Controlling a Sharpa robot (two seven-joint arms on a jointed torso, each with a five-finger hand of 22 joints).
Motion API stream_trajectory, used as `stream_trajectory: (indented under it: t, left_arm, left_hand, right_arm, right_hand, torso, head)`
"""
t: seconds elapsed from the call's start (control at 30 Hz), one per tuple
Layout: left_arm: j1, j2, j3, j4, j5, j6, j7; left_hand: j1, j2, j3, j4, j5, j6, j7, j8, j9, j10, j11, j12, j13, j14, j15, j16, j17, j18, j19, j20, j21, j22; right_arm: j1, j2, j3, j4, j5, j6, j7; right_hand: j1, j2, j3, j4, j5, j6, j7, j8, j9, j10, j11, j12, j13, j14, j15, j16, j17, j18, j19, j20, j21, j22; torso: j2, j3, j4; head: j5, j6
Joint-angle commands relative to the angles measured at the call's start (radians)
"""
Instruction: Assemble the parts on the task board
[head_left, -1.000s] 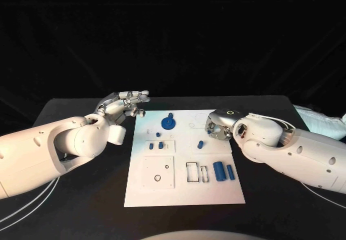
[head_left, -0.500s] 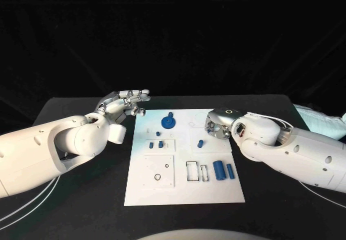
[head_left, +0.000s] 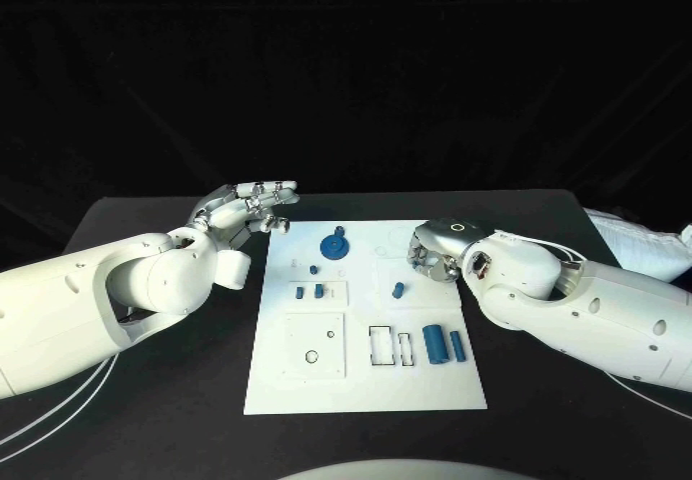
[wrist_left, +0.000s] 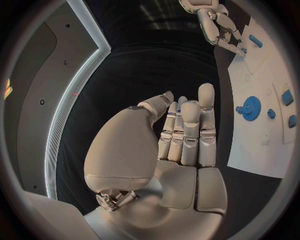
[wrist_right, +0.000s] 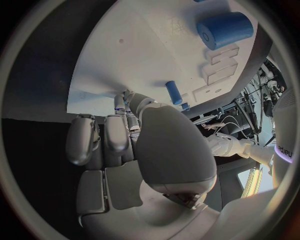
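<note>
Task board (head_left: 368, 385) lies mid-table. Left hand (head_left: 248, 207) hovers off the board's far left corner, fingers loosely apart, holding nothing; blue gear (head_left: 336, 245) lies near it. Right hand (head_left: 433, 258) hangs over the board's right edge, fingers curled, holding a small blue peg; its wrist view shows another small blue peg (wrist_right: 174, 92) just beyond the fingertips (wrist_right: 120, 104). Partial lettering on the other arm, unreadable.

Right hand (head_left: 434, 256): fingertips hidden behind its own wrist in the head view and behind the palm in the right wrist view, so whether they touch the task board (head_left: 368, 385) cannot be told. Large blue cylinder (wrist_right: 225, 29) wholly inside that view's rim. Small blue pegs (head_left: 309, 292) too small to tell upright from lying.
</note>
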Motion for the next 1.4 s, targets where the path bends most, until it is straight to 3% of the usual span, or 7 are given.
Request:
stream_trajectory:
  t: [0.03, 0.3, 0.47, 0.8, 0.87, 1.1, 1.4]
  left_arm:
    - [0.000, 0.002, 0.001, 0.000, 0.003, 0.011, 0.008]
    - [0.000, 0.001, 0.000, -0.002, 0.003, 0.014, 0.006]
    - [0.000, 0.002, 0.000, -0.002, 0.002, 0.016, 0.005]
    - [-0.001, 0.007, 0.000, -0.003, 0.002, 0.019, 0.005]
    - [-0.001, 0.009, 0.000, -0.003, 0.000, 0.019, 0.005]
    - [-0.001, 0.011, 0.000, -0.001, -0.001, 0.020, 0.004]
    - [-0.001, 0.017, 0.000, -0.001, -0.002, 0.023, 0.004]
  left_hand:
    - [0.010, 0.003, -0.004, -0.001, 0.001, 0.003, 0.001, 0.003, -0.002, -0.001, -0.003, 0.005, 0.001, -0.006, 0.000, -0.003, -0.001, 0.012, -0.005, 0.002, -0.005, -0.001]
    - [0.015, 0.005, -0.005, -0.004, 0.002, 0.002, 0.002, 0.004, -0.002, -0.003, -0.003, 0.007, 0.001, -0.007, 0.000, -0.003, -0.002, 0.012, -0.004, 0.001, -0.006, -0.002]
    - [0.016, 0.005, -0.006, -0.005, 0.004, 0.002, 0.002, 0.004, -0.002, -0.004, -0.003, 0.008, 0.001, -0.007, 0.000, -0.004, -0.004, 0.012, -0.004, 0.001, -0.007, -0.003]
    - [0.016, 0.005, -0.006, -0.005, 0.004, 0.002, 0.002, 0.004, -0.002, -0.004, -0.003, 0.008, 0.001, -0.007, 0.000, -0.004, -0.004, 0.012, -0.004, 0.001, -0.007, -0.003]
    - [0.016, 0.005, -0.006, -0.005, 0.004, 0.002, 0.002, 0.004, -0.002, -0.004, -0.003, 0.008, 0.001, -0.007, 0.000, -0.004, -0.004, 0.012, -0.004, 0.001, -0.007, -0.003]
    - [0.016, 0.005, -0.006, -0.005, 0.004, 0.002, 0.002, 0.004, -0.002, -0.004, -0.003, 0.008, 0.001, -0.007, 0.000, -0.004, -0.004, 0.012, -0.004, 0.001, -0.007, -0.003]
    - [0.016, 0.005, -0.006, -0.005, 0.004, 0.002, 0.002, 0.004, -0.002, -0.004, -0.003, 0.008, 0.001, -0.007, 0.000, -0.004, -0.004, 0.012, -0.004, 0.001, -0.007, -0.003]
  right_arm:
    - [0.004, -0.008, 0.006, 0.019, -0.004, -0.036, -0.004]
    - [0.009, -0.033, 0.023, 0.077, 0.015, -0.039, -0.010]
    - [0.005, -0.035, 0.025, 0.123, 0.026, -0.046, -0.009]
    - [-0.020, 0.000, 0.025, 0.228, 0.048, -0.054, 0.013]
    - [-0.035, 0.020, 0.024, 0.238, 0.052, -0.048, 0.021]
    - [-0.079, 0.081, 0.013, 0.216, 0.056, -0.032, 0.042]
    - [-0.112, 0.132, -0.006, 0.173, 0.059, -0.014, 0.060]
  right_hand:
    - [-0.005, 0.004, 0.007, 0.001, -0.005, 0.009, -0.001, 0.005, -0.001, 0.006, 0.001, 0.004, -0.001, 0.032, -0.007, 0.006, 0.002, 0.002, 0.006, 0.002, 0.004, 0.001]
    - [-0.011, 0.003, 0.009, -0.001, -0.009, 0.010, -0.002, 0.004, 0.000, 0.009, 0.001, 0.002, -0.003, 0.032, -0.005, 0.006, 0.001, 0.001, 0.007, 0.002, 0.006, 0.004]
    - [-0.013, 0.002, 0.011, -0.002, -0.009, 0.010, -0.001, 0.003, 0.000, 0.009, 0.001, 0.001, -0.004, 0.032, -0.003, 0.007, 0.001, 0.001, 0.007, 0.003, 0.006, 0.004]
    - [-0.016, 0.002, 0.019, -0.007, -0.007, 0.009, 0.002, 0.001, 0.001, 0.010, 0.002, -0.003, -0.007, 0.032, 0.005, 0.009, 0.003, 0.000, 0.008, 0.008, 0.007, 0.005]
    - [-0.016, 0.003, 0.020, -0.008, -0.006, 0.008, 0.003, 0.000, 0.001, 0.011, 0.003, -0.003, -0.008, 0.032, 0.006, 0.009, 0.003, 0.000, 0.008, 0.009, 0.007, 0.004]
    - [-0.019, 0.003, 0.026, -0.015, -0.001, 0.006, 0.007, -0.003, 0.002, 0.010, 0.006, -0.007, -0.010, 0.032, 0.012, 0.010, 0.002, 0.001, 0.006, 0.013, 0.006, 0.003]
    - [-0.020, 0.003, 0.028, -0.018, 0.001, 0.005, 0.008, -0.004, 0.002, 0.010, 0.007, -0.008, -0.011, 0.032, 0.014, 0.010, 0.002, 0.001, 0.005, 0.015, 0.005, 0.001]
  torso:
    - [0.000, -0.0002, -0.0005]
    - [0.002, 0.0024, -0.0041]
    - [0.001, -0.0001, -0.0003]
    - [0.000, -0.0020, 0.0029]
    - [0.001, -0.0025, 0.0021]
    - [0.002, -0.0019, 0.0014]
    - [0.003, -0.0021, 0.0006]
  head:
    - [-0.001, 0.001]
    - [0.001, -0.002]
    - [0.002, -0.004]
    - [0.038, -0.012]
    - [0.053, -0.018]
    - [0.075, -0.028]
    - [0.090, -0.046]
